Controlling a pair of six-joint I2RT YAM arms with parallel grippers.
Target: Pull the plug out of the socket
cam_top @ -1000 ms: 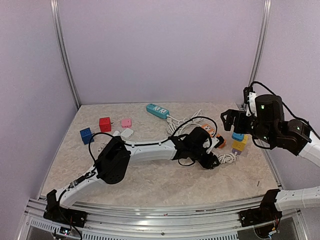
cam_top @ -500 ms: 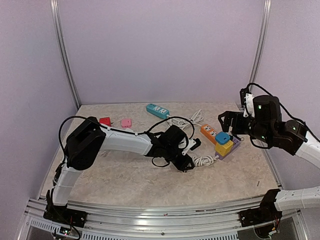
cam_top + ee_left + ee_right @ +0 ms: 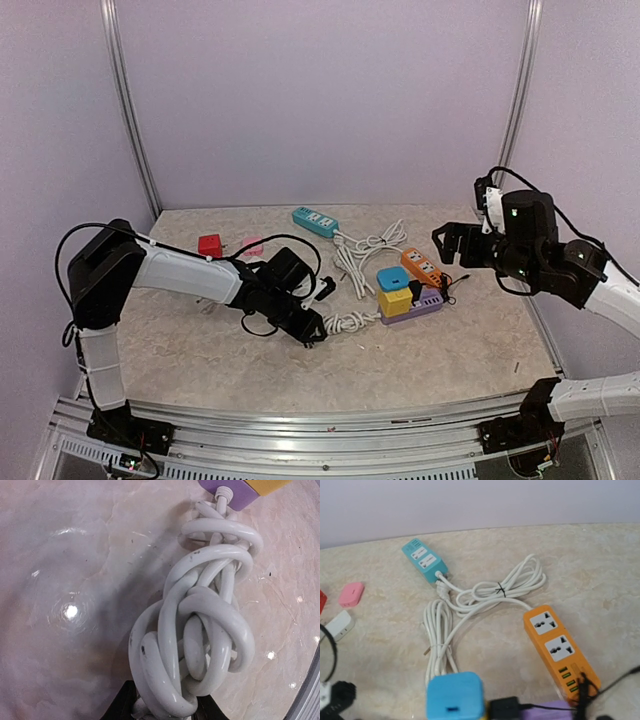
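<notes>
A purple power strip (image 3: 428, 302) lies mid-table with a yellow plug block (image 3: 394, 301) seated in it and a blue plug block stacked on the yellow one. Its white coiled cord (image 3: 346, 321) trails to the left. My left gripper (image 3: 314, 328) is shut on that cord bundle (image 3: 200, 630); in the left wrist view the dark fingers (image 3: 120, 707) pinch its near end and the purple strip (image 3: 231, 490) is at the top. My right gripper (image 3: 446, 244) hovers open above the orange strip, holding nothing. The right wrist view shows the blue plug (image 3: 455, 696) and a black plug (image 3: 503, 708) beside it.
An orange power strip (image 3: 422, 267) lies just behind the purple one, its white cable looping back to a teal strip (image 3: 315, 221). A red cube (image 3: 210, 245) and a pink one (image 3: 252, 243) sit at the back left. Walls close in on three sides.
The left gripper closed on the cord bundle and dragged it to the left, towing the purple strip with its blue and yellow plugs along. The right arm barely shifted.
</notes>
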